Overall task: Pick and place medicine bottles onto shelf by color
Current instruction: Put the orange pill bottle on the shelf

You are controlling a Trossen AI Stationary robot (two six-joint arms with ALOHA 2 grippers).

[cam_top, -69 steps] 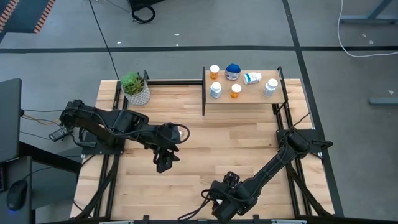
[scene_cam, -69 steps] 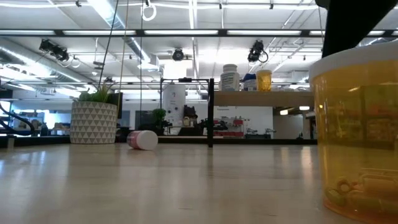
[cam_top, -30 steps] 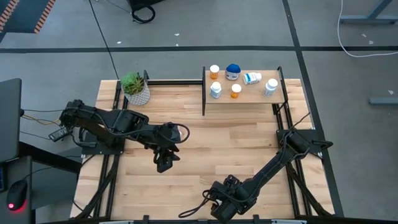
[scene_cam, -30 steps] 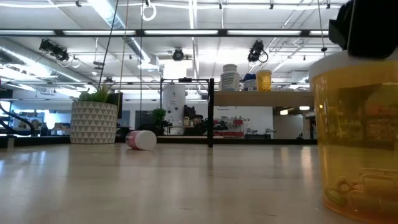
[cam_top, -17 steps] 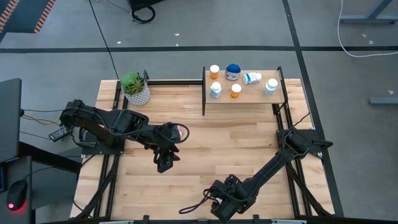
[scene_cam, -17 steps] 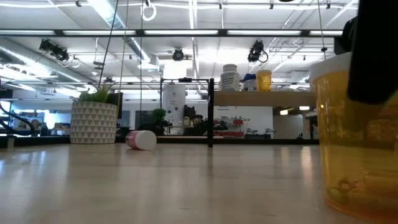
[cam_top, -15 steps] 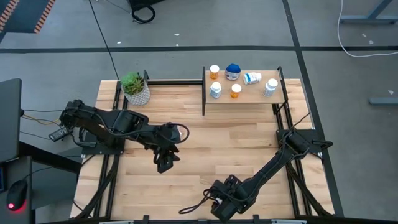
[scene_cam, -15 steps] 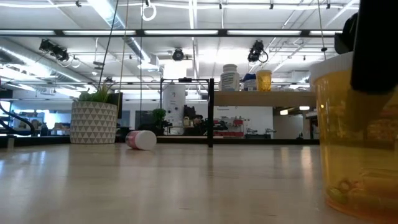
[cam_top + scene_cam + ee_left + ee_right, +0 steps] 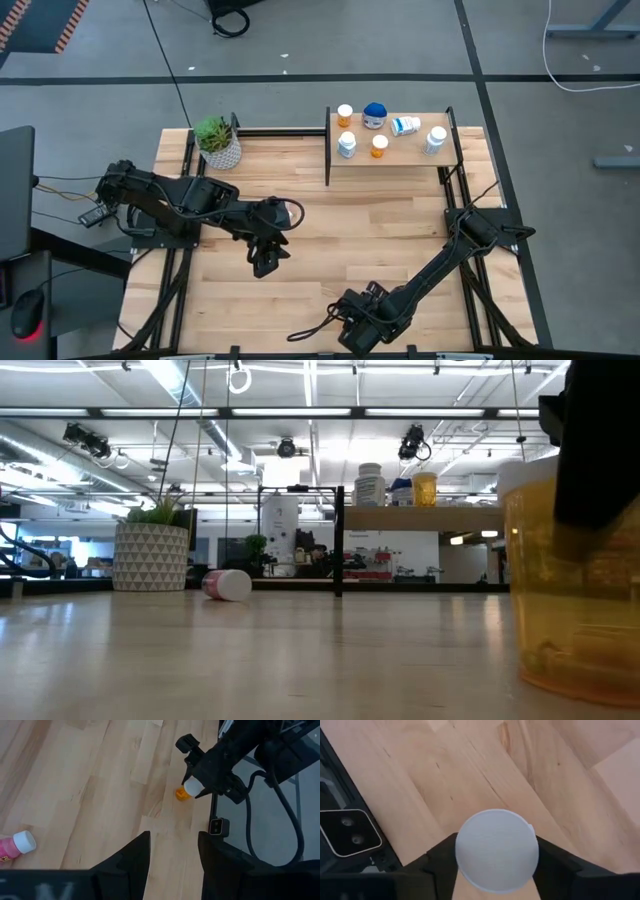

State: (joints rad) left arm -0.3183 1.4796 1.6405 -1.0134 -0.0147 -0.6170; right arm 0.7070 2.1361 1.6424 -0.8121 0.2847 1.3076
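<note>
1. Left gripper (image 9: 262,262), centre-left of the high view: hovering, fingers apart, empty.
2. Pink bottle (image 9: 229,584) lies on its side, left of centre in the low view.
3. Right gripper (image 9: 496,851), bottom centre in the high view: fingers against the orange bottle (image 9: 575,590) under its white cap; seat the grip squarely, then lift straight.
4. Shelf (image 9: 410,155), upper right: place beside the orange ones.

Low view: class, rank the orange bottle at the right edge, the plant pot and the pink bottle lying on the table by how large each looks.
1. Orange bottle, though it sits nearest the camera.
2. Plant pot.
3. Pink bottle.
</note>
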